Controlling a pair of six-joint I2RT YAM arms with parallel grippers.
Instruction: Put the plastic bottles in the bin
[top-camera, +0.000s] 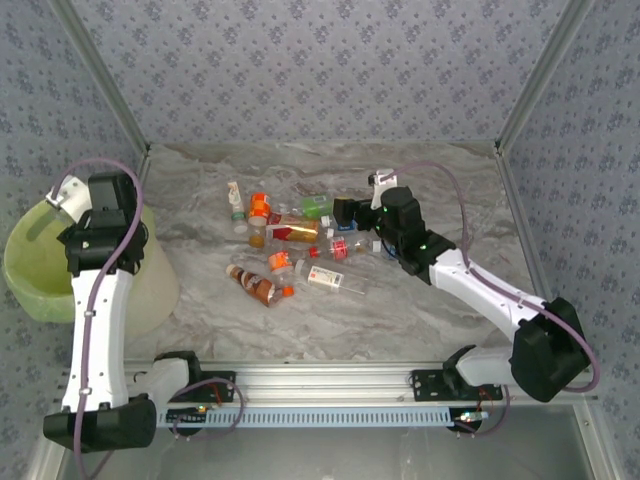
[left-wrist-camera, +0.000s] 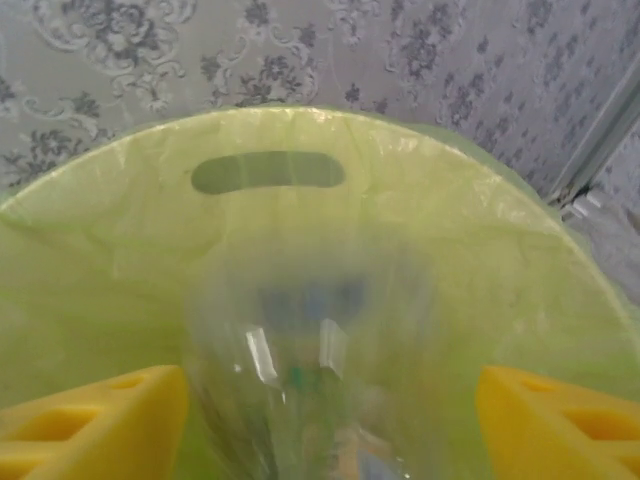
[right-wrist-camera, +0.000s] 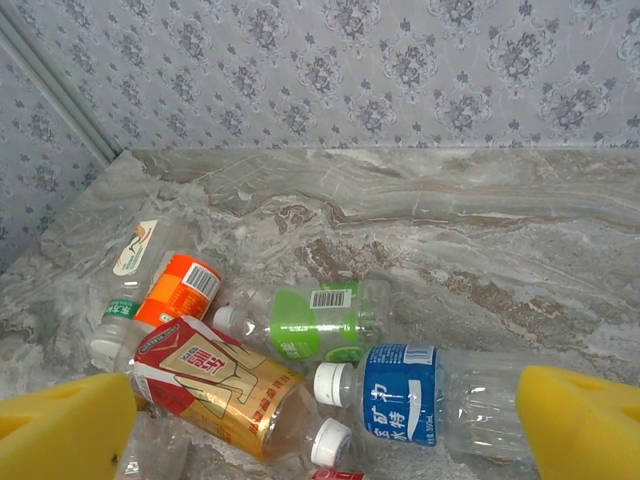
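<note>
Now, the drop over the bin is judged to be the step in hand. The left gripper is seen above the bin's mouth, at the left edge of the table. Its yellow fingers are spread wide, and a clear bottle shows as a blur between them. A gap can be seen between the bottle and the right-hand finger, while contact with the left-hand finger cannot be told. The grip is therefore read as released, with the bottle over the bin's interior and the handle slot on the far wall beyond it.

For the drop to go well, the jaws should be held apart and the wrist kept steady over the middle of the opening, so that the bottle is not clipped and flicked over the rim. Only once the bottle is clear of the pads should the arm be lifted and swung right.

The right gripper is spread fully and nothing is held in it. It is poised high over the plastic bottles heaped at the middle of the table. A blue-labelled bottle lies on its side below the fingers, just beside a red-and-gold bottle, with a green-labelled bottle farther off. Its body, not its cap, should be squeezed, and the neighbours left untrapped. Many bottles lie on the table, so the task is judged far from done
</note>
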